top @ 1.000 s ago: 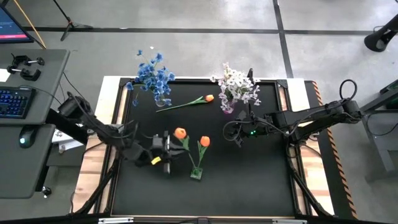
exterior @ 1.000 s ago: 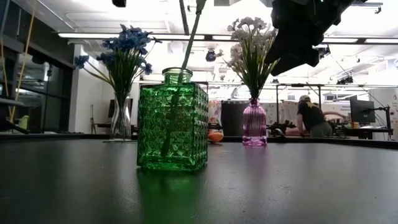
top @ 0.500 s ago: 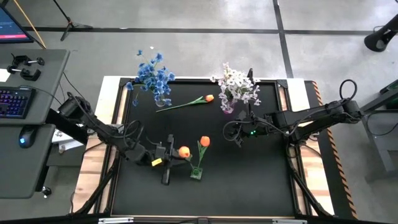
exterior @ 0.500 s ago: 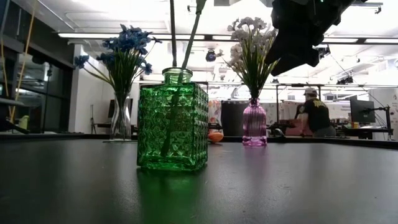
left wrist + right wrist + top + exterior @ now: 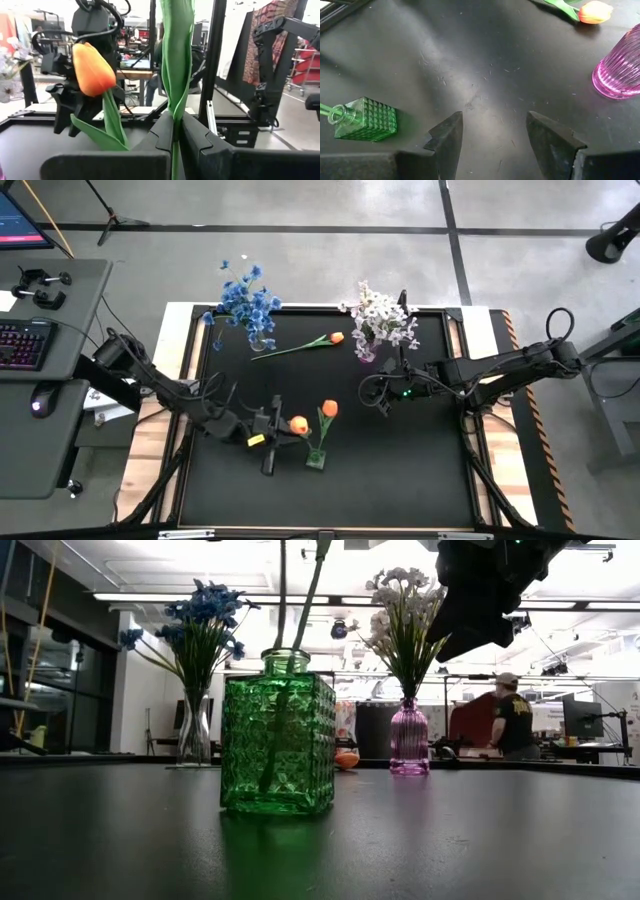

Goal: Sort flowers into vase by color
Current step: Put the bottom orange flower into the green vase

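My left gripper [image 5: 281,432] is shut on an orange tulip [image 5: 298,424] just left of the green glass vase [image 5: 315,458], which stands near the table's middle. The tulip stands upright, and its stem [image 5: 282,595] comes down to the vase's mouth. A second orange tulip [image 5: 329,408] stands slanted in that vase. A third tulip [image 5: 305,345] lies flat at the far middle. Blue flowers [image 5: 248,298] stand in a clear vase [image 5: 195,730], and white flowers [image 5: 378,315] in a pink vase [image 5: 408,735]. My right gripper [image 5: 378,392] hovers open and empty right of centre. My left gripper pinches the tulip's green stem and leaf [image 5: 175,117] between its two fingers, well below the blossom. The fingers come level from the table's left and lie across the stem. The tulip stands upright, its lower end at the green vase's mouth [image 5: 285,658].
The pink vase [image 5: 620,70] and the lying tulip [image 5: 592,12] are just beyond my right gripper [image 5: 490,125]. Bare black mat lies between it and the green vase [image 5: 365,120]. A person moves in the room behind the table [image 5: 515,720].
My left gripper has carried the tulip toward the table's near edge and a little right, bringing its upright stem over the green vase and down to the mouth. It stays shut on the stem.
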Motion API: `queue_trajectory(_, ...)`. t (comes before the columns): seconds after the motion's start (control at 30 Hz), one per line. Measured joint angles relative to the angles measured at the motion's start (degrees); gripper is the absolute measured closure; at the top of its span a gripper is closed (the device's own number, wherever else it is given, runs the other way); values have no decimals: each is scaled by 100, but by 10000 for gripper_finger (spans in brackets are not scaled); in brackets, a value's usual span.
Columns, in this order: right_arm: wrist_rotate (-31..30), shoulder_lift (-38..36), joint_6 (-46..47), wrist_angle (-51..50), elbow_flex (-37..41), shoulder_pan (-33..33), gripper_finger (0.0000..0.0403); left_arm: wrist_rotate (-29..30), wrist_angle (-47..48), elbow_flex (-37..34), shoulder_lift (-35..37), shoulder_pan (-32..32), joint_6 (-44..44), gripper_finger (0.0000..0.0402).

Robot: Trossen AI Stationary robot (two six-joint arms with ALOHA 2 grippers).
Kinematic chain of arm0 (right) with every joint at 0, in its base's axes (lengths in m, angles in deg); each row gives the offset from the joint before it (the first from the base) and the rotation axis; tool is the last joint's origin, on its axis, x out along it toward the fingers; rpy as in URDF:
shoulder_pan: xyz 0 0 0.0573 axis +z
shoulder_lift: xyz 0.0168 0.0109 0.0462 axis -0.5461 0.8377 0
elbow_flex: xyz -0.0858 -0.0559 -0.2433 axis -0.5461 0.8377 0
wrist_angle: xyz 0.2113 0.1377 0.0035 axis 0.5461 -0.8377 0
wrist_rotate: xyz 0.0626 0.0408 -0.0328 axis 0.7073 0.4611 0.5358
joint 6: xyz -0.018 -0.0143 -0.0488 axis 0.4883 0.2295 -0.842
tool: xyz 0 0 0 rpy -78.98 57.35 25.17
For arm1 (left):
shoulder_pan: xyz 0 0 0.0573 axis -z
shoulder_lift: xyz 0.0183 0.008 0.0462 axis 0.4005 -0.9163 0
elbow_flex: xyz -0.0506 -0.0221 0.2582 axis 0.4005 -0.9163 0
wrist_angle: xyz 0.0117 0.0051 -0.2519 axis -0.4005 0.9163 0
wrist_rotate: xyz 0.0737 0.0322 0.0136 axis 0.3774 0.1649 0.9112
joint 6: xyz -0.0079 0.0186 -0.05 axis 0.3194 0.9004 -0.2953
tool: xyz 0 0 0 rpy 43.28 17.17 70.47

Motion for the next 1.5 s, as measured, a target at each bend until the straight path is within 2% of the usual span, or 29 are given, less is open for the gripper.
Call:
queue_trajectory(0.2, 0, -2, 0, 0, 0, 0, 197, -86, 436, -8, -7, -103, -154, 401)
queue_trajectory(0.7, 17, -2, 13, 24, -1, -2, 197, -73, 270, -14, 34, -164, -24, 401)
queue_trajectory(0.83, 801, 0, 220, 274, -1, 38, 197, -68, 249, -14, 280, -67, -121, 401)
queue_trajectory(0.97, 1309, 34, -75, 409, 0, 495, 222, 325, 276, -14, 582, 62, -63, 401)
queue_trajectory(1.07, 1317, 211, -154, 498, 0, 1026, 275, 764, 282, -14, 823, 115, -6, 401)
queue_trajectory(1.2, 1322, 807, 111, 1001, -1, 1871, 382, 1061, 306, -14, 1079, 162, -32, 401)
queue_trajectory(1.27, 1315, 1247, 401, 1671, 0, 2298, 389, 1090, 295, -14, 1184, 205, 30, 401)
queue_trajectory(1.37, 1266, 2084, 788, 3333, -29, 2902, 394, 1096, 296, -14, 1281, 292, 291, 401)
queue_trajectory(1.43, 1002, 2707, 893, 4137, -288, 3217, 400, 1091, 296, -14, 1332, 331, 500, 401)
queue_trajectory(1.5, 532, 3304, 903, 4301, -772, 3450, 398, 1069, 296, -14, 1380, 355, 681, 401)
